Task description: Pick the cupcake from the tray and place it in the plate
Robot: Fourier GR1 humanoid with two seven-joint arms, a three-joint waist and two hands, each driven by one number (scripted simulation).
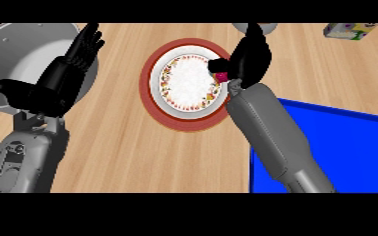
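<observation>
Around: blue tray (332,145) lower right, small box (347,30) top right, on the counter (133,145).
Cupcake (220,76): over the plate (170,111)'s right rim; mostly hidden, axis unclear.
Right hand (249,60): curled round cupcake.
Left hand (74,65): spread, at left.

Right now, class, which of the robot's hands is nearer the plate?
Right. The right hand hangs over the plate's right rim, curled round the cupcake; the left hand rests open, apart from the plate, to its left.

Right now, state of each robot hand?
Left robot hand: open, holding nothing.
Right robot hand: shut on the cupcake, above the plate's right edge.
</observation>
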